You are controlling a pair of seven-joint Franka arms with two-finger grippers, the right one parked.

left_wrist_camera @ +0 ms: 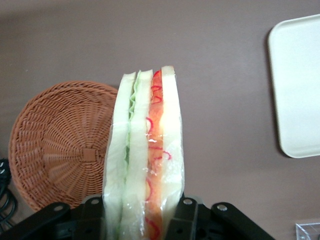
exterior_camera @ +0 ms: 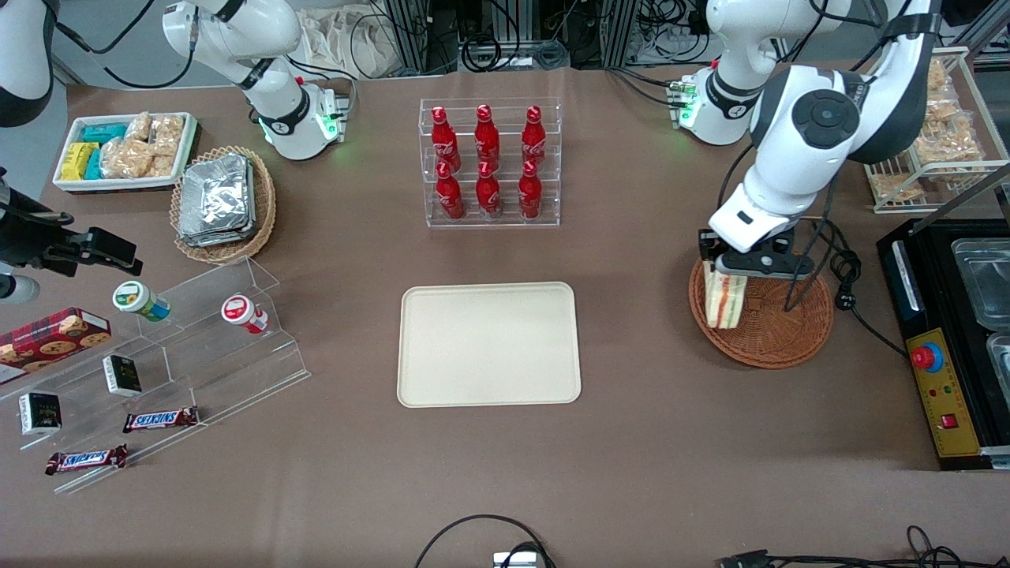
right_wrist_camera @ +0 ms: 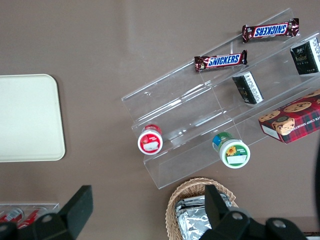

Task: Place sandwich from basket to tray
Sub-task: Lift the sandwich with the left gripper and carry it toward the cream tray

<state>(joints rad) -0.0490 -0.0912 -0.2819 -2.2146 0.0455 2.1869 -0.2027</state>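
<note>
1. While the gripper hangs over the rim of the basket on the side toward the tray, its fingers are closed tight on the sandwich, one on each bread face
2. Sandwich is wrapped in clear film, held upright by one end, and sticks out straight from between the fingers; filling edge shows green, white, orange and red layers
3. From the front, sandwich hangs below the gripper with its lower end over the basket's weave, near the rim; can't tell if it touches the weave
4. Basket is round, reddish-brown wicker with a square-patterned centre, toward the working arm's end of the table; nothing else in it
5. Tray sits flat mid-table, cream, bare, well apart from basket; two corners show in the wrist view
6. Rack of red bottles stands farther from the front camera than the tray
</note>
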